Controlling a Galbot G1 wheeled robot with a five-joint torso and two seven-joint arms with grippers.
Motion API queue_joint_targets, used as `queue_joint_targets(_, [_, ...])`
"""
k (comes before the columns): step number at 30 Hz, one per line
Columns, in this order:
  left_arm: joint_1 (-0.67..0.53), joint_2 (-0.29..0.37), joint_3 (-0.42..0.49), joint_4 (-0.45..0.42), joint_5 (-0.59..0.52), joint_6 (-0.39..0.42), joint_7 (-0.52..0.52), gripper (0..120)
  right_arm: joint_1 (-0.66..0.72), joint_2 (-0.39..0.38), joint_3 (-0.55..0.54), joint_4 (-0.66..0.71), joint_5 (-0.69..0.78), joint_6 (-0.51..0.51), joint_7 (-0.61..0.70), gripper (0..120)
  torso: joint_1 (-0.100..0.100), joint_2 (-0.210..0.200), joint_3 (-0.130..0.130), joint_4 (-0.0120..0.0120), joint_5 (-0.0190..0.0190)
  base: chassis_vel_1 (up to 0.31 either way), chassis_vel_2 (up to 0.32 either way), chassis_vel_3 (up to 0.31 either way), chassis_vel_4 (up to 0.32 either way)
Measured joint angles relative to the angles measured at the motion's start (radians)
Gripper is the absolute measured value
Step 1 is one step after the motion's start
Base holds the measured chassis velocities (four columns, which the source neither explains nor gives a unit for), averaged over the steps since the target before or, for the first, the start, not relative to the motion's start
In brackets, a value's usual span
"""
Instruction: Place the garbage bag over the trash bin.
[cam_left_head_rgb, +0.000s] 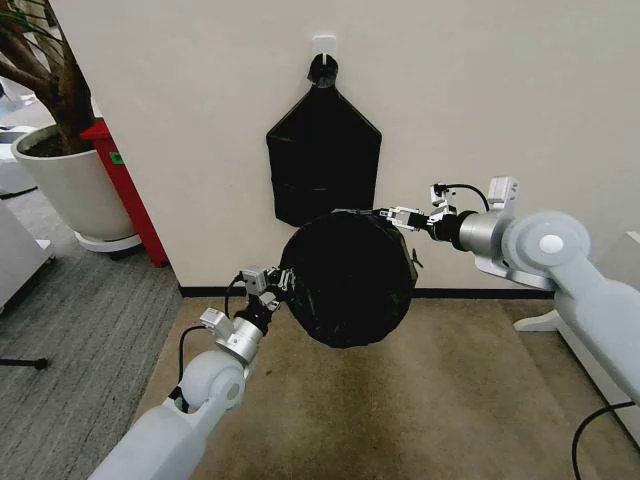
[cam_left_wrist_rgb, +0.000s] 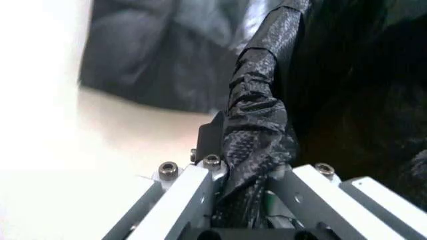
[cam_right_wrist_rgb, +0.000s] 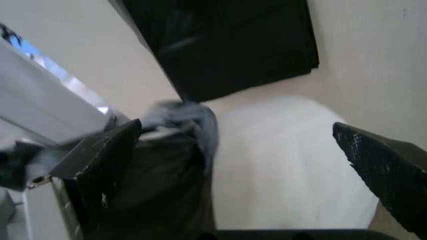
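My left fingers (cam_left_wrist_rgb: 220, 200) are clamped on a bunched, crinkled fold of the garbage bag (cam_left_head_rgb: 347, 280), the black plastic squeezed between the two metal pads right at the bag's edge; seen from the head view, that same left gripper (cam_left_head_rgb: 277, 287) sits at the bag's near-left rim. My right gripper (cam_left_head_rgb: 386, 214) reaches in from the right side to the bag's upper rim, and from its wrist its fingers (cam_right_wrist_rgb: 100, 160) stand spread wide apart, one of them lying against a gathered bit of the black plastic, nothing pinched between them. Between the two arms the bag is stretched into a round, dark opening, hanging in the air above the brown carpeted floor (cam_left_head_rgb: 450, 400), just in front of the pale wall (cam_left_head_rgb: 520, 90). On that wall, behind the bag, a flat black bundle of bags (cam_left_head_rgb: 322, 155) hangs from a white hook (cam_left_head_rgb: 324, 44). Off to my left stands a large white plant pot (cam_left_head_rgb: 70, 185) beside a red panel (cam_left_head_rgb: 128, 190).
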Motion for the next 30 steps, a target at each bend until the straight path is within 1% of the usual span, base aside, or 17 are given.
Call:
queue_joint_targets(3, [-0.002, -0.013, -0.001, 0.022, -0.089, 0.033, -0.065, 2, -0.056, 0.001, 0.063, 0.029, -0.016, 0.049, -0.011, 100, 0.000, 0.000, 0.000, 0.0004, -0.0004, 0.000, 0.000, 0.000, 0.000])
queue_joint_targets(5, [-0.003, -0.015, -0.001, 0.024, -0.103, 0.038, -0.075, 2, -0.068, 0.001, 0.078, 0.035, -0.020, 0.055, -0.016, 100, 0.000, 0.000, 0.000, 0.0004, -0.0001, 0.000, 0.000, 0.000, 0.000])
queue_joint_targets(6, [-0.005, -0.021, -0.003, 0.027, -0.152, 0.057, -0.109, 2, -0.132, 0.000, 0.151, 0.057, -0.031, 0.067, -0.045, 100, 0.000, 0.000, 0.000, 0.0005, -0.0004, 0.000, 0.000, 0.000, 0.000])
queue_joint_targets(7, [-0.006, -0.023, -0.004, 0.027, -0.173, 0.065, -0.124, 2, -0.163, -0.001, 0.184, 0.065, -0.039, 0.069, -0.062, 100, 0.000, 0.000, 0.000, 0.0004, -0.0007, 0.000, 0.000, 0.000, 0.000])
queue_joint_targets(11, [-0.008, -0.024, -0.005, 0.027, -0.198, 0.073, -0.146, 2, -0.213, -0.003, 0.228, 0.079, -0.056, 0.071, -0.092, 100, 0.000, 0.000, 0.000, 0.0002, -0.0007, 0.000, 0.000, 0.000, 0.000])
queue_joint_targets(12, [-0.011, -0.027, -0.007, 0.023, -0.265, 0.093, -0.200, 2, -0.331, -0.002, 0.311, 0.107, -0.111, 0.081, -0.169, 100, 0.000, 0.000, 0.000, -0.0007, 0.0003, 0.000, 0.000, 0.000, 0.000])
queue_joint_targets(15, [-0.017, -0.029, -0.009, 0.016, -0.339, 0.111, -0.251, 2, -0.432, 0.011, 0.377, 0.131, -0.158, 0.098, -0.243, 100, 0.000, 0.000, 0.000, -0.0006, 0.0002, 0.000, 0.000, 0.000, 0.000])
queue_joint_targets(17, [-0.025, -0.032, -0.011, 0.008, -0.431, 0.131, -0.306, 2, -0.533, 0.041, 0.422, 0.156, -0.220, 0.117, -0.287, 100, 0.000, 0.000, 0.000, -0.0003, -0.0008, 0.000, 0.000, 0.000, 0.000])
queue_joint_targets(19, [-0.028, -0.032, -0.012, 0.006, -0.455, 0.137, -0.322, 2, -0.559, 0.052, 0.429, 0.161, -0.240, 0.122, -0.295, 100, 0.000, 0.000, 0.000, -0.0002, -0.0006, 0.000, 0.000, 0.000, 0.000])
queue_joint_targets(20, [-0.033, -0.034, -0.014, -0.002, -0.513, 0.151, -0.362, 2, -0.656, 0.100, 0.438, 0.166, -0.322, 0.149, -0.329, 100, 0.000, 0.000, 0.000, 0.0002, 0.0000, 0.000, 0.000, 0.000, 0.000])
queue_joint_targets(22, [-0.037, -0.034, -0.019, -0.019, -0.603, 0.179, -0.429, 2, -0.814, 0.196, 0.443, 0.172, -0.439, 0.198, -0.381, 100, 0.000, 0.000, 0.000, -0.0002, 0.0001, 0.000, 0.000, 0.000, 0.000])
queue_joint_targets(23, [-0.039, -0.035, -0.020, -0.024, -0.632, 0.188, -0.451, 2, -0.855, 0.226, 0.444, 0.175, -0.465, 0.214, -0.393, 100, 0.000, 0.000, 0.000, -0.0001, 0.0001, 0.000, 0.000, 0.000, 0.000])
queue_joint_targets(24, [-0.042, -0.037, -0.021, -0.031, -0.684, 0.200, -0.492, 2, -0.912, 0.275, 0.443, 0.181, -0.513, 0.244, -0.406, 100, 0.000, 0.000, 0.000, -0.0002, -0.0006, 0.000, 0.000, 0.000, 0.000])
queue_joint_targets(25, [-0.042, -0.037, -0.021, -0.031, -0.684, 0.200, -0.492, 2, -0.912, 0.275, 0.443, 0.181, -0.513, 0.244, -0.406, 100, 0.000, 0.000, 0.000, -0.0002, -0.0006, 0.000, 0.000, 0.000, 0.000])
queue_joint_targets(26, [-0.050, -0.041, -0.026, -0.037, -0.769, 0.223, -0.555, 2, -0.969, 0.327, 0.432, 0.188, -0.568, 0.283, -0.421, 100, 0.000, 0.000, 0.000, 0.0000, -0.0003, 0.000, 0.000, 0.000, 0.000])
queue_joint_targets(27, [-0.055, -0.044, -0.027, -0.038, -0.826, 0.238, -0.598, 2, -1.006, 0.360, 0.421, 0.194, -0.596, 0.306, -0.430, 100, 0.000, 0.000, 0.000, -0.0001, -0.0003, 0.000, 0.000, 0.000, 0.000])
queue_joint_targets(30, [-0.061, -0.047, -0.026, -0.032, -0.882, 0.257, -0.640, 2, -1.046, 0.411, 0.406, 0.209, -0.611, 0.324, -0.433, 100, 0.000, 0.000, 0.000, -0.0001, -0.0004, 0.000, 0.000, 0.000, 0.000])
